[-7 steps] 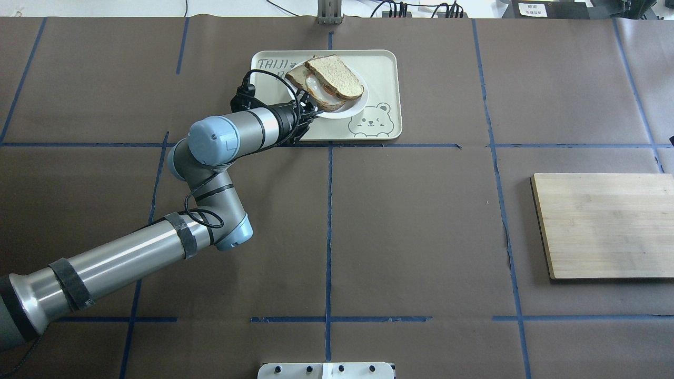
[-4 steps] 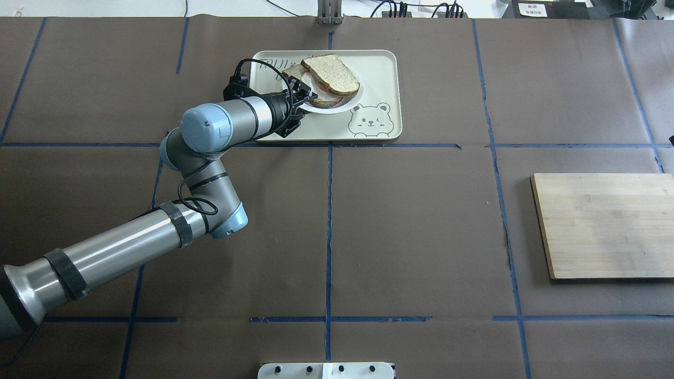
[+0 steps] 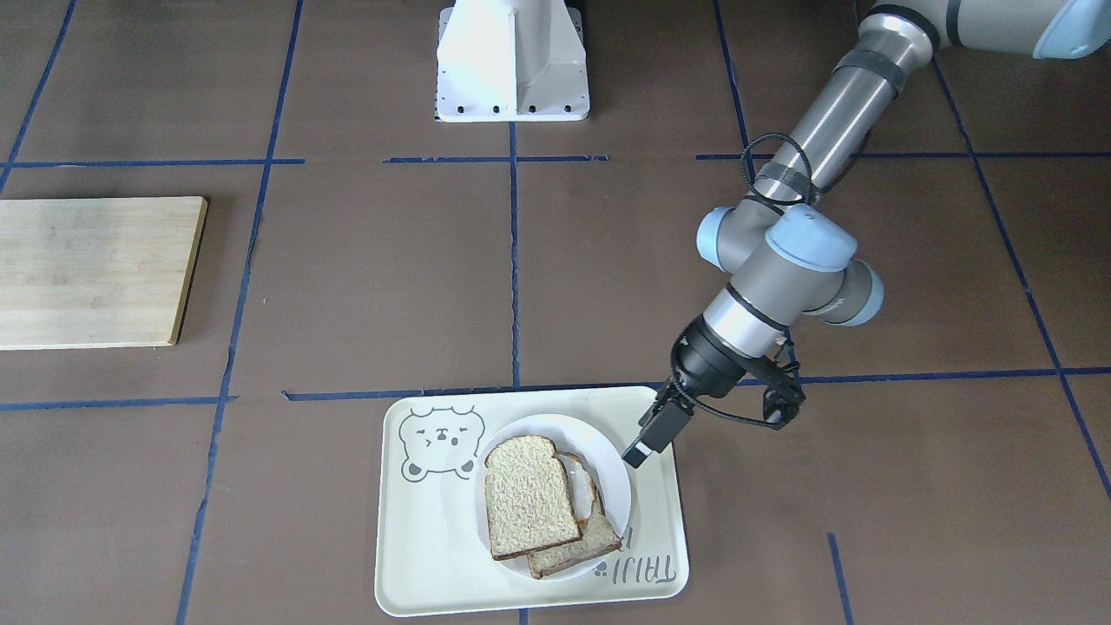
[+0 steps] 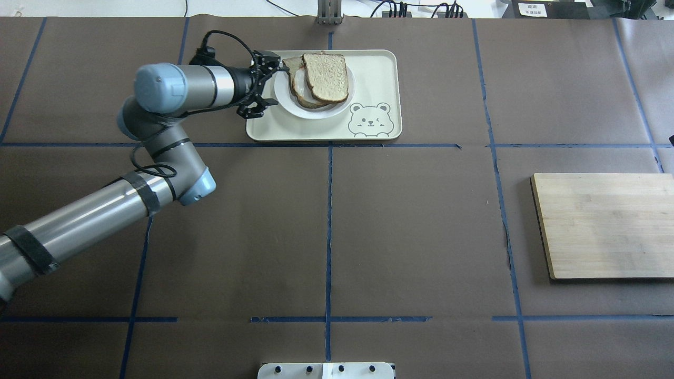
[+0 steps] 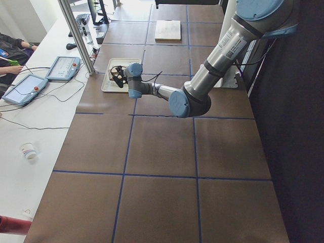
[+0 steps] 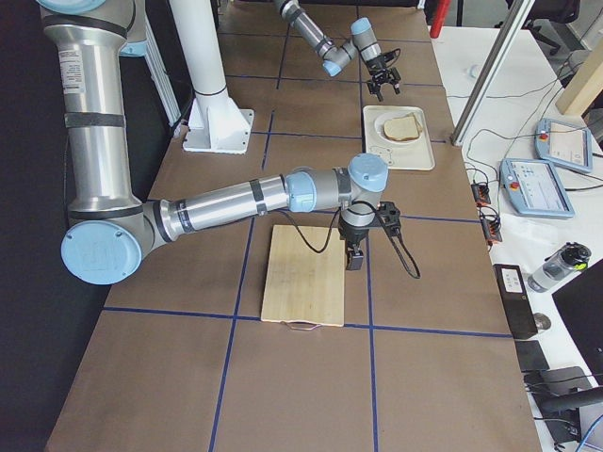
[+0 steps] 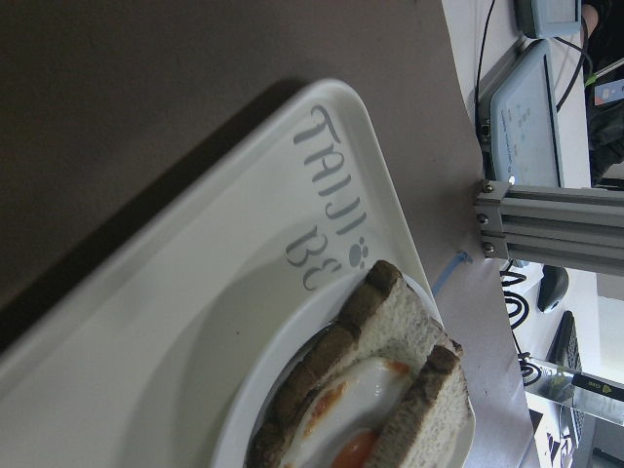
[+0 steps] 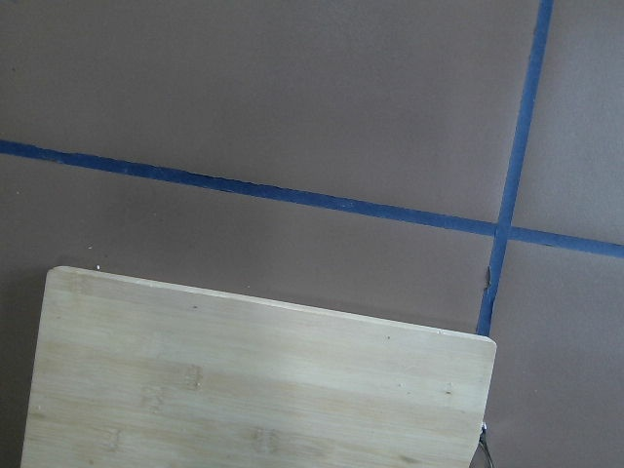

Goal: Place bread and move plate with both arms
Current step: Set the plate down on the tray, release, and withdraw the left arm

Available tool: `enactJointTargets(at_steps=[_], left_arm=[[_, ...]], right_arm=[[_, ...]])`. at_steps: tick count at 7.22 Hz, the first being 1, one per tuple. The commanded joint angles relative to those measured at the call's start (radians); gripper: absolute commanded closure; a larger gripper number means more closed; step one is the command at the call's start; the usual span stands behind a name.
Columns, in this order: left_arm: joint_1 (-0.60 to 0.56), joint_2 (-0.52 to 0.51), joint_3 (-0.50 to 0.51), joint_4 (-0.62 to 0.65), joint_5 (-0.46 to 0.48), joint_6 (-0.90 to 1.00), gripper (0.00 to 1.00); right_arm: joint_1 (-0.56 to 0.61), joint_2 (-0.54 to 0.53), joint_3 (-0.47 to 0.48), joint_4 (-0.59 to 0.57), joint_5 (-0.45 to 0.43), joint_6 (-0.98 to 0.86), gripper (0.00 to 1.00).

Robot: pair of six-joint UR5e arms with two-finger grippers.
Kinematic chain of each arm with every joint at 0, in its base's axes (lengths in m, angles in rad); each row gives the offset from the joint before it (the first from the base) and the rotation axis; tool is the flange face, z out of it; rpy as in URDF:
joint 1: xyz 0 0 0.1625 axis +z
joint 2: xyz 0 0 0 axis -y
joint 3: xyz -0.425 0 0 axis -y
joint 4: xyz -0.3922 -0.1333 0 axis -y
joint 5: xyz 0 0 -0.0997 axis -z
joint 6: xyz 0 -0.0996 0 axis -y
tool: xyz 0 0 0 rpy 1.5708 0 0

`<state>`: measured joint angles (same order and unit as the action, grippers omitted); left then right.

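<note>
Now — bread point(image 4: 326, 77): pale, speckled, dark crust, atop egg slice point(image 4: 296, 84) | left claw point(image 4: 271, 83) released | right claw point(image 6: 353, 261): cannot tell

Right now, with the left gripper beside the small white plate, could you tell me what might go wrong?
1. The plain speckled bread slice lies skewed on the egg-topped slice; tilting the small round white plate could let it slide off.
2. The open left gripper is raised beside the plate, moving away from it; coming back too low might pinch bread or push the plate across the cream bear tray.
</note>
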<state>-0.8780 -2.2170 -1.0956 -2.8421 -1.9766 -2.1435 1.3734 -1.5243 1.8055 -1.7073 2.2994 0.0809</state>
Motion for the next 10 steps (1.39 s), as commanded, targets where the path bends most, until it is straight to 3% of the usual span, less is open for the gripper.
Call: enactJointTargets(at_steps=[1,4,7,10], left_arm=[[-0.178,0.097,-0.096,0.07,-0.245,0.098,0.0],[-0.459,0.238,-0.119,0.075,-0.486,0.525,0.0],[-0.576,0.295,-0.119,0.171,-0.452,0.854,0.0],[-0.642,0.295,-0.122,0.425,-0.352,1.304,0.0]], right_arm=[[0.009,0.0,0.0,0.0,0.0,-0.001,0.0],[0.015,-0.005,-0.001,0.0,0.0,-0.004,0.0],[0.015,-0.005,-0.003,-0.002,-0.018,-0.004,0.0],[0.015,-0.008,-0.005,-0.002,-0.02,-0.004,0.0]])
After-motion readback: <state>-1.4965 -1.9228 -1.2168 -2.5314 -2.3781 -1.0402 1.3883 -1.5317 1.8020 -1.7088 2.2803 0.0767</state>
